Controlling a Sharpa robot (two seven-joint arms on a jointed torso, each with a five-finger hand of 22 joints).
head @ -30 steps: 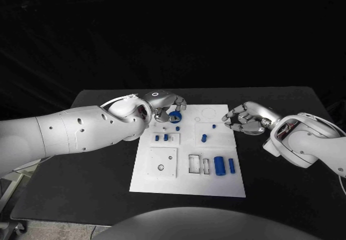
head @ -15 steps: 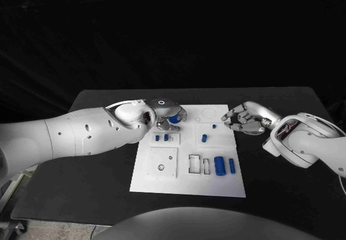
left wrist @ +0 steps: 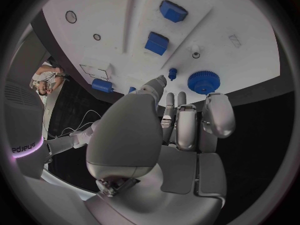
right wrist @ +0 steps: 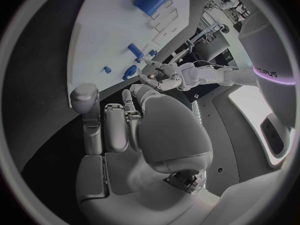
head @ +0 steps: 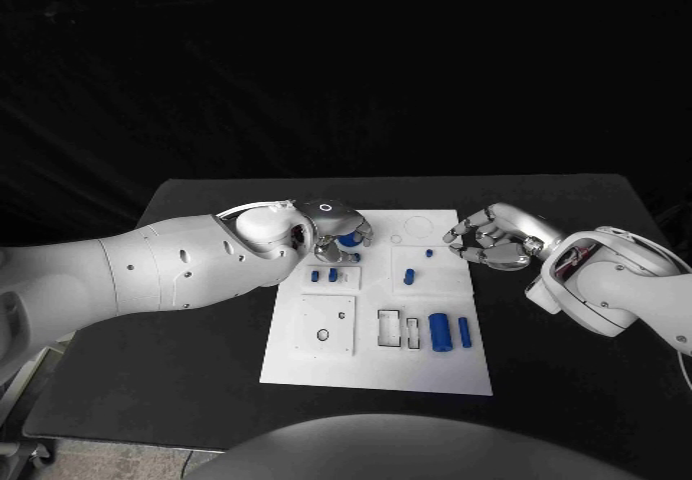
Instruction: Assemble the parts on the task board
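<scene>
**Head view: both hands at the board's far end**

A round blue toothed gear [head: 348,240] is being hovered over by the silver left hand [head: 330,222] at the white task board's [head: 375,368] far left; contact cannot be told. The silver right hand [head: 488,240] is being kept curled, empty, beside the far right edge.

The black table [head: 173,340] carries the work, its matte top reaching out on every side (its 2 far corners look rounded in the head view). Behind its far edge hangs a black backdrop [head: 346,80], plain and dark.
</scene>
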